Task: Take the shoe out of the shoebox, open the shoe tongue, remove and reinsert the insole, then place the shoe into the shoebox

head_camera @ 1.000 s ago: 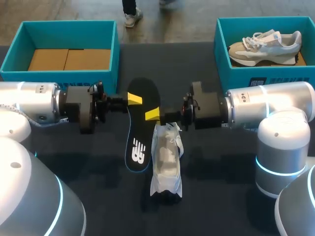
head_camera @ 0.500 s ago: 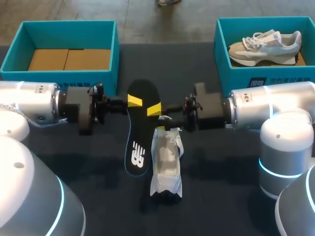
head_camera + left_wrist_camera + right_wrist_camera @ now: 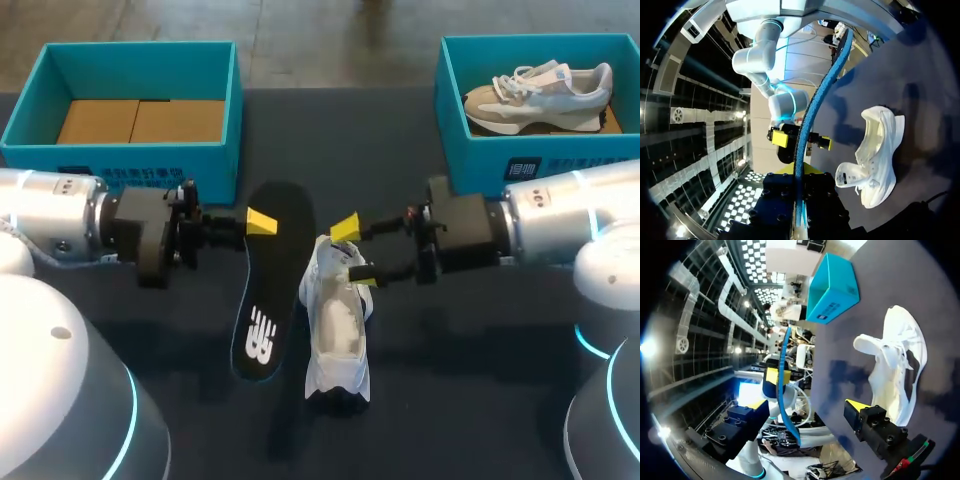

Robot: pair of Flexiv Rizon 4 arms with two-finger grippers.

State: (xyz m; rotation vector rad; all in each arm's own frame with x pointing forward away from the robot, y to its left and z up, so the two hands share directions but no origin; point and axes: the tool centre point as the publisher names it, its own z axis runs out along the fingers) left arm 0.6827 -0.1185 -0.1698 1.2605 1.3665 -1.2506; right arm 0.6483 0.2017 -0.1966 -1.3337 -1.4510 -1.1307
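the insole [image 3: 262, 300] is out of the shoe and clamped at one end in my left claw [image 3: 258, 222], the rest of it stretching away from the fingers. the white shoe [image 3: 335, 325] lies on the dark table [image 3: 470, 400] just beside the insole's free end, its mouth turned toward my right claw [image 3: 354, 252]. that claw is spread wide and grips nothing, with one finger close against the shoe's collar and the other up clear of it.

i judge the removal done and the reinsert in hand. next, the right claw should steady the shoe or hold the tongue back while the left swings the insole's free end round into the mouth. the teal shoebox [image 3: 140, 160] behind my left claw waits for the last step.
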